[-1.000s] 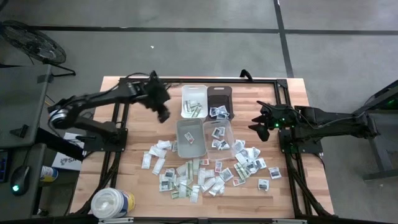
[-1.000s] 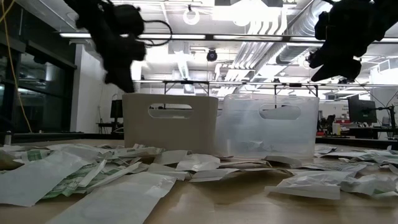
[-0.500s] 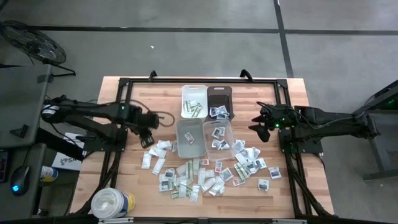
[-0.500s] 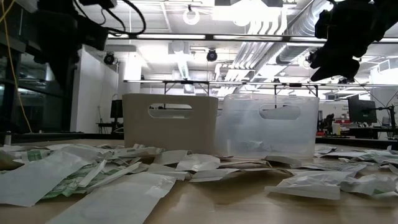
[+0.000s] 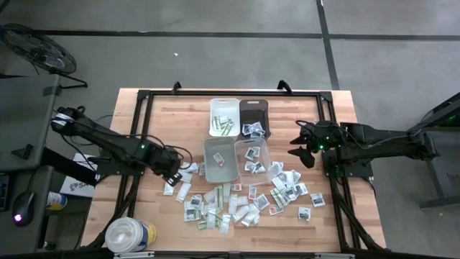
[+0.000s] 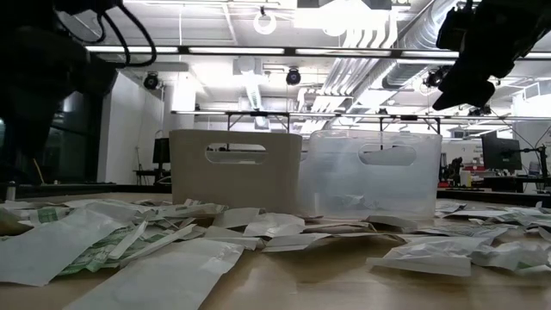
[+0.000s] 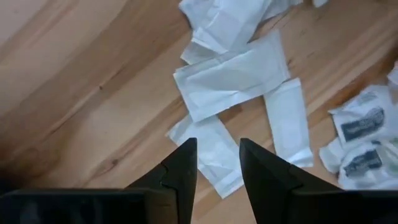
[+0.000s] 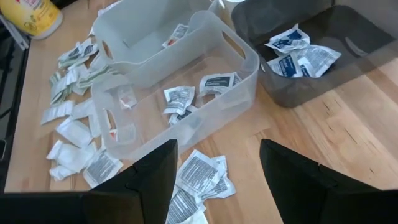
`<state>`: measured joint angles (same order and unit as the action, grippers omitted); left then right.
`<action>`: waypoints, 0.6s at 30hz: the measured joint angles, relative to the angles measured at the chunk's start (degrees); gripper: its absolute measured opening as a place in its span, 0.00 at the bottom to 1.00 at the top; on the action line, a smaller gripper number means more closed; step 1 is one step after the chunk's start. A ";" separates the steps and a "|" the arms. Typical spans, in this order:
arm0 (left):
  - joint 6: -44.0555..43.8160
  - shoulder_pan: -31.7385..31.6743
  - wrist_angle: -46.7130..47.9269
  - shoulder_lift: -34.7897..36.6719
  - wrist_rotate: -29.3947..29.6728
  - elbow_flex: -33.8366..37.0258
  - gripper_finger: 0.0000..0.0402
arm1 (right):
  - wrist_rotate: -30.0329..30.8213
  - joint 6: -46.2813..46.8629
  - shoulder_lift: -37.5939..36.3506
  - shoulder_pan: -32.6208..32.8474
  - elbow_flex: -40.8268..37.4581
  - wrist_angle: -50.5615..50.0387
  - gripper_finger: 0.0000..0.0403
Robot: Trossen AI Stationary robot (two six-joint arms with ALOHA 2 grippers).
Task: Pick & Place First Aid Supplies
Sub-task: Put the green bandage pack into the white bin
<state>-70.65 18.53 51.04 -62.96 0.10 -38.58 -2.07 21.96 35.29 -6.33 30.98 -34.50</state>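
Many small flat white first aid packets (image 5: 237, 201) lie scattered on the wooden table, near of the bins. My left gripper (image 5: 175, 175) hangs open, pointing down, over the left end of that scatter. In the left wrist view its fingertips (image 7: 217, 149) stand above a small white packet (image 7: 217, 171) that lies flat beside a larger one (image 7: 233, 78); nothing is between the fingers. My right gripper (image 5: 302, 147) waits open to the right of the bins, seen also in its own wrist view (image 8: 217, 162).
Four small bins stand in a block mid-table: white (image 5: 224, 117) and dark (image 5: 254, 119) at the far side, grey (image 5: 220, 160) and clear (image 5: 253, 155) nearer, all with packets inside. A big white tub (image 5: 129, 234) stands at the near left corner. A black frame (image 5: 144, 97) rims the table.
My left gripper has swung from beside the white bin toward the table's near edge and sunk to just over the packets at the left of the scatter, rolling its wrist on the way. Its finger gap looks unchanged. No packet has moved.
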 joint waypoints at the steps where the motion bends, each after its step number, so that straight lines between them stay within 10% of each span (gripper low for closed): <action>1: -0.31 0.00 -0.60 0.00 -0.02 0.66 0.30 | -0.03 -0.23 0.01 -0.01 0.00 0.00 0.55; 18: 11.20 -0.12 -2.13 -0.02 -3.76 6.67 0.30 | -1.57 -1.51 0.00 0.00 0.00 -0.25 0.55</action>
<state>-59.44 18.41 48.91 -62.98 -3.66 -31.91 -3.64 20.45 35.29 -6.33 30.98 -34.75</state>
